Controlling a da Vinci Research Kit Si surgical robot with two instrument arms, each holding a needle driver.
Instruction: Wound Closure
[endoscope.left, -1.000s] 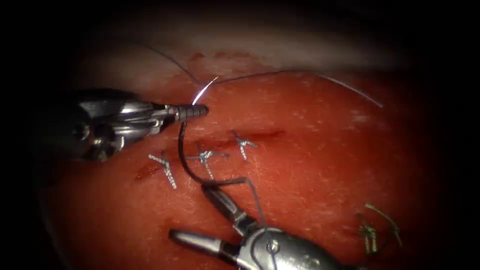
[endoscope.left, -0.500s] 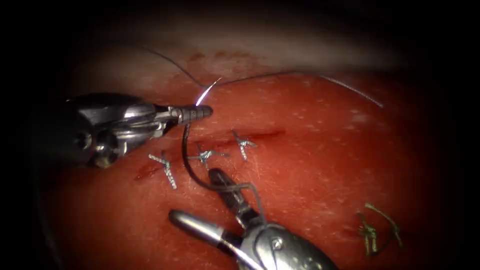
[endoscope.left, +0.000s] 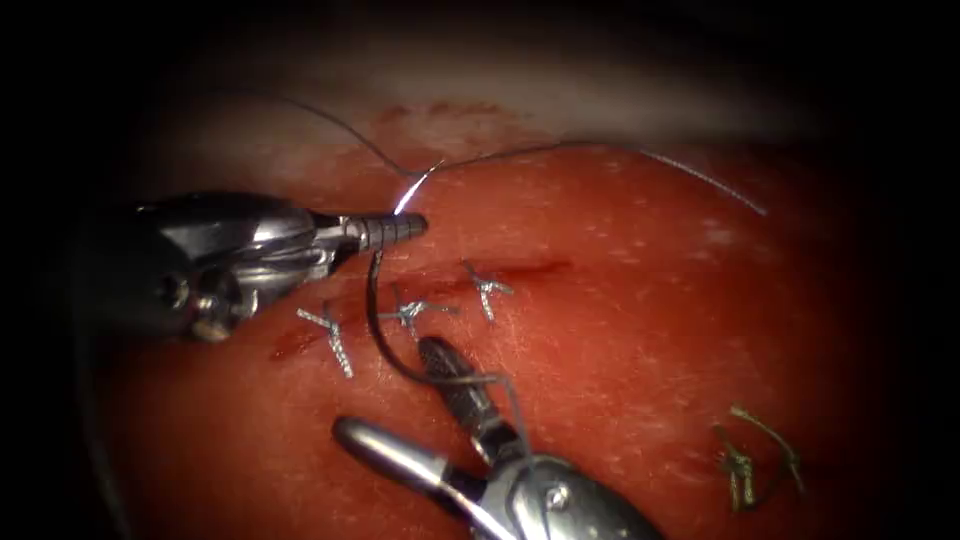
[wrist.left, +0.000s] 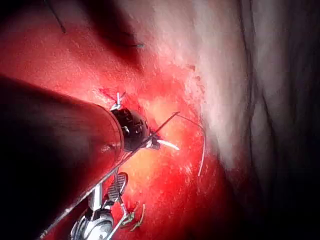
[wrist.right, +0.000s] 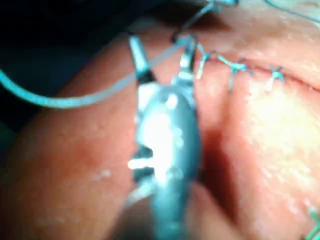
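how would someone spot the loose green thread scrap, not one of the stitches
Start from the tissue and its cut, crossed by three pale knotted stitches. Go far right and down from them, away from both tools. The thread scrap lies there alone: olive green, tangled and looped, not tied across the cut.

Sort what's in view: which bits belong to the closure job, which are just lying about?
In the job:
- left claw, shut on the needle nearer its tip, clear of the tissue
- right claw, open, holding nothing, thread draped over one jaw
- the cut

Lying about:
- three finished stitches along the cut
- greenish thread scrap right of the cut
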